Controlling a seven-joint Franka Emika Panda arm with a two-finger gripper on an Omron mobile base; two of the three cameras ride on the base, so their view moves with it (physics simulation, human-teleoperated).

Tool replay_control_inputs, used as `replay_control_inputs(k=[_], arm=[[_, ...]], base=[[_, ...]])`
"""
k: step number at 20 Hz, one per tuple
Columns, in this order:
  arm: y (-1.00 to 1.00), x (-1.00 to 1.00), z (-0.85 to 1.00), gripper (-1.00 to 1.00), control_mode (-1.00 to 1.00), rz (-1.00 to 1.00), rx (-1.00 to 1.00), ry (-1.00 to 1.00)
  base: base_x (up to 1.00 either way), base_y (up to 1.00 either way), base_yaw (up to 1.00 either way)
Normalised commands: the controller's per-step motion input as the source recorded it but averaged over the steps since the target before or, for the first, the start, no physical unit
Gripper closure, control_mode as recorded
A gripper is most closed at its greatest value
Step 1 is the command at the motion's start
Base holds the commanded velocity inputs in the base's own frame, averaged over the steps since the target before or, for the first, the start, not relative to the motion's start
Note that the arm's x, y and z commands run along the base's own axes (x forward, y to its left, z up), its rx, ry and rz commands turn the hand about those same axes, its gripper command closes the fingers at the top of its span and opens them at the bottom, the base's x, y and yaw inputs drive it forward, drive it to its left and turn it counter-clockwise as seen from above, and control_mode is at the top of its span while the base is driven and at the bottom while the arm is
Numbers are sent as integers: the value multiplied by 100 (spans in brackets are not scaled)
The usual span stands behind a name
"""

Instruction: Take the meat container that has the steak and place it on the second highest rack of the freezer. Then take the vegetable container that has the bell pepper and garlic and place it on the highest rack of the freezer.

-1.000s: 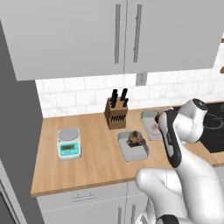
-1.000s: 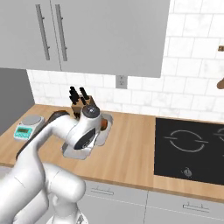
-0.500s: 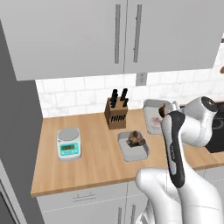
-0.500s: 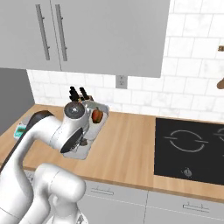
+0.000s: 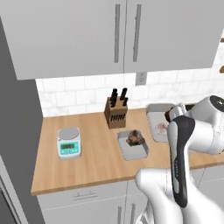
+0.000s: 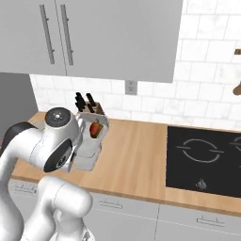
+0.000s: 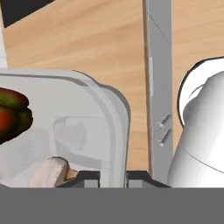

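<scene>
My gripper (image 7: 113, 177) is shut on the rim of the vegetable container (image 7: 87, 127) and holds it tilted above the counter. The bell pepper (image 7: 13, 114) and the garlic (image 7: 49, 171) lie inside. From the base views the container (image 5: 157, 124) (image 6: 88, 151) hangs close in front of my forearm, and the pepper (image 6: 96, 129) shows red in it. The meat container (image 5: 133, 148) rests on the wooden counter to the left, with the dark brown steak (image 5: 135, 138) in it. The freezer and its racks are out of view.
A knife block (image 5: 114, 114) stands at the back wall beside the meat container. A kitchen scale (image 5: 69, 143) sits further left. A black cooktop (image 6: 207, 160) lies to the right. Upper cabinets (image 5: 122, 35) hang overhead. A tall dark-grey panel (image 5: 17, 131) bounds the counter's left end.
The arm has swung and its elbow has shifted while the vegetable container stayed in the grip, now more tilted. The meat container has not moved.
</scene>
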Motion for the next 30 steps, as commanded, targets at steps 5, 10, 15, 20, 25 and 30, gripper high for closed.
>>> replay_control_inputs(k=[5,10,15,20,25,30], arm=[[0,0,0,100,100,0,0,0],[0,0,0,100,100,0,0,0],[0,0,0,100,100,0,0,0],[0,0,0,100,100,0,0,0],[0,0,0,100,100,0,0,0],[0,0,0,100,100,0,0,0]], base=[[-100,6,5],[-91,56,30],[-40,96,41],[1,100,22],[4,100,2],[7,100,0]])
